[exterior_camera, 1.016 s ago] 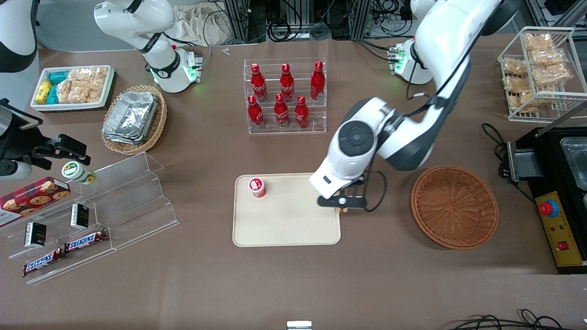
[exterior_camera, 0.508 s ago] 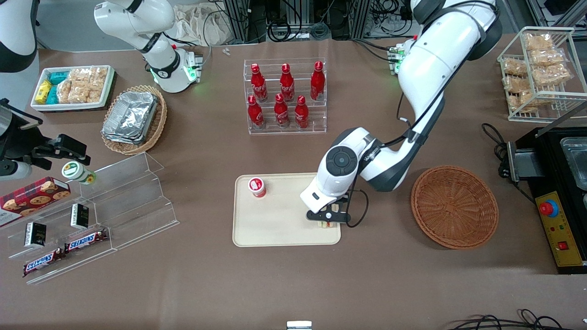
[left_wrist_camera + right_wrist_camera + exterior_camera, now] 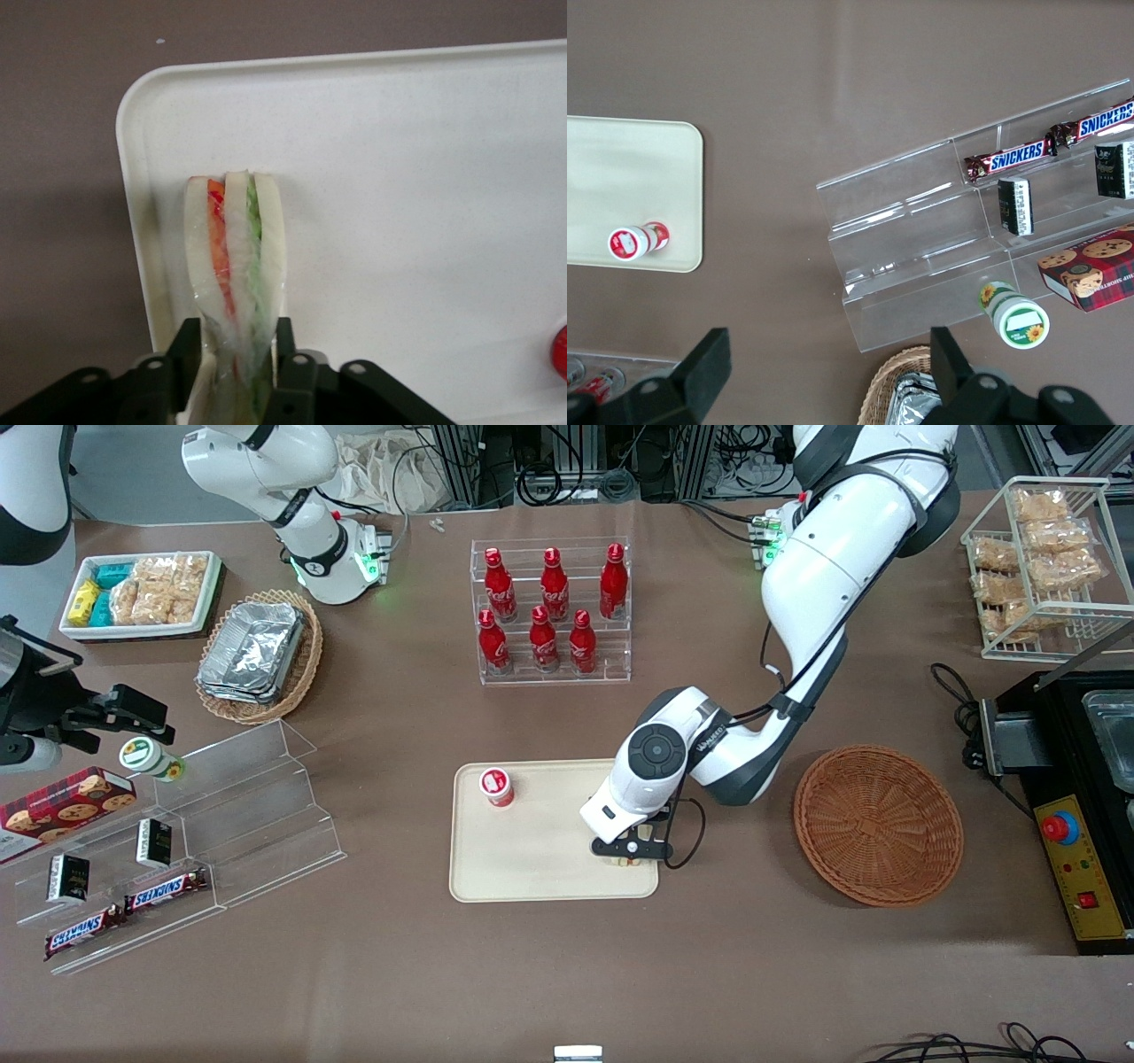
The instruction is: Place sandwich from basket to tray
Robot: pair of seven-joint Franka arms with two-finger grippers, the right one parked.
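Your sandwich [image 3: 235, 266] is pinched between the two black fingers [image 3: 185, 351] of the gripper [image 3: 631, 851] — white bread on the outside, an orange-red layer and a green layer packed between the slices. It stands on edge over the cream tray [image 3: 532, 868], near the tray's rounded corner and just inside the low rim. You can't really tell from either view whether its lower edge is actually touching the tray floor or just above it.

In the front view the gripper sits over the part of the tray toward the working arm's end, nearer the front camera than the tray's middle, with only a sliver of sandwich peeking out under it. Also on the tray is a small red-and-white cup [image 3: 497, 786], well apart from the sandwich and farther from the camera.

Just off the tray, toward the working arm's end of the brown surface [image 3: 567, 974], you've got the reddish-brown wicker basket [image 3: 877, 825] with nothing in it. Farther from the camera than the tray stands a clear rack of red Coca-Cola bottles [image 3: 551, 611]. Toward the parked arm's end there's a clear stepped display [image 3: 221, 815] with Snickers bars [image 3: 124, 911] — and a paler wicker basket holding foil trays [image 3: 252, 651].
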